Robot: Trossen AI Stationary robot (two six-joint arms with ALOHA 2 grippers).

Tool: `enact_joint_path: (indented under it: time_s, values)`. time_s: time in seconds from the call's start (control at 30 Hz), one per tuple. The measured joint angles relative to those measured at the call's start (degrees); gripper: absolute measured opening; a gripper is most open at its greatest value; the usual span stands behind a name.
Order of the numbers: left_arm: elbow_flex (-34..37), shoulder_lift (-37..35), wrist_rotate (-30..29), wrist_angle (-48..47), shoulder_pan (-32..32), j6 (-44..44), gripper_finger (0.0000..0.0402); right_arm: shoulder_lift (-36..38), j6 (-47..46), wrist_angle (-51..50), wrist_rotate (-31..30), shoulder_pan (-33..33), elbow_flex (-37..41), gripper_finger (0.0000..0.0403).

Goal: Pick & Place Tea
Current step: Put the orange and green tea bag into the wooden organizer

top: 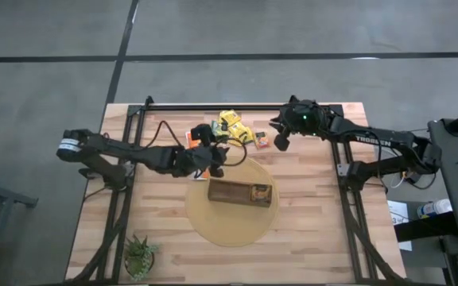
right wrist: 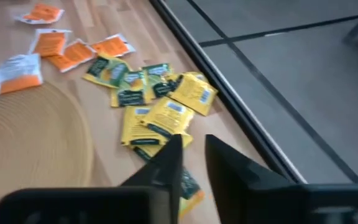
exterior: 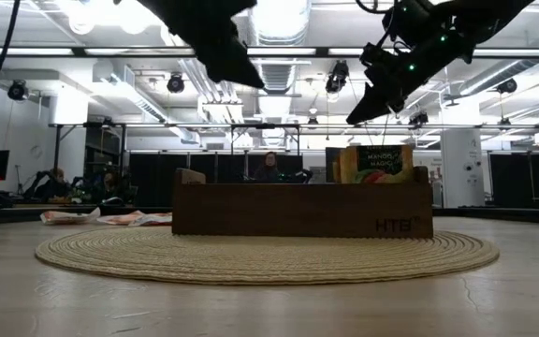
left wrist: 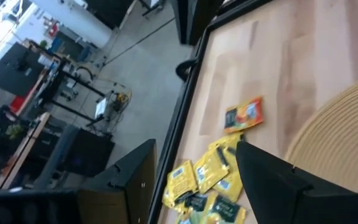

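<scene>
Item: right pincer (right wrist: 191, 163). Position: raised above the far edge of the worktop (top: 308, 238), over the near end of the loose tea heap. Fingers: parted by a narrow slot only, with nothing between them; no sachet touched as far as the right wrist view shows. A yellow sachet (right wrist: 160, 121) lies just beyond the tips.

Item: left pincer (top: 215, 161). Position: raised above the worktop, between the heap and the brown box (top: 240, 192), at the far rim of the round woven mat (top: 229, 230). Fingers: about half open, empty.

Item: tea. Yellow and dark green sachets (top: 233, 125) lie overlapping near the worktop's far edge; orange sachets (right wrist: 61, 43) lie scattered just beside them. At least one packet (exterior: 379, 159) already stands in a compartment at one end of the box.

Handling note, as judgement: the step in hand looks like a pick from the heap by the right pincer.
- Widen the slot before descending; it seems too narrow for a flat sachet.
- Choose one with a free edge, not one buried under neighbours.
- Come down upright, one finger either side of that edge.
- Risk: two overlapping sachets lifting together.

Item: potted plant (top: 141, 256). Near left corner, well apart from the work.
</scene>
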State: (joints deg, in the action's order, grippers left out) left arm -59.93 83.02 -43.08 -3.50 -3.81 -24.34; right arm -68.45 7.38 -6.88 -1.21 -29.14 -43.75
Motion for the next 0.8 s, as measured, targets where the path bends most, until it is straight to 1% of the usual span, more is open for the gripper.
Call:
enact_joint_path:
  time_s: [0.13,0.27,0.43,0.6,0.7,0.8]
  values:
    - [0.32,0.00,0.20,0.02,2.70,-0.67,0.0215,-0.02,0.37,0.04,0.21,-1.44,0.00,0.0144]
    - [0.32,0.00,2.20,0.02,4.74,-0.68,0.0215,-0.02,0.51,0.12,0.21,-1.71,0.00,0.0208]
    - [0.34,0.00,3.53,0.05,5.96,-1.19,0.0215,-0.02,0.30,0.25,-0.27,-1.67,-0.01,0.0269]
    - [0.34,0.00,3.53,0.90,6.38,-2.54,0.0215,-2.07,-0.26,2.12,-0.52,-1.71,-0.07,0.0298]
    - [0.34,0.00,4.28,2.06,6.47,-2.94,0.0215,-6.54,-0.20,4.66,-0.69,-1.89,-0.38,0.0301]
    - [0.34,0.00,5.29,2.07,6.49,-3.41,0.0215,-12.59,0.46,0.68,-0.71,-2.23,-3.39,0.0296]
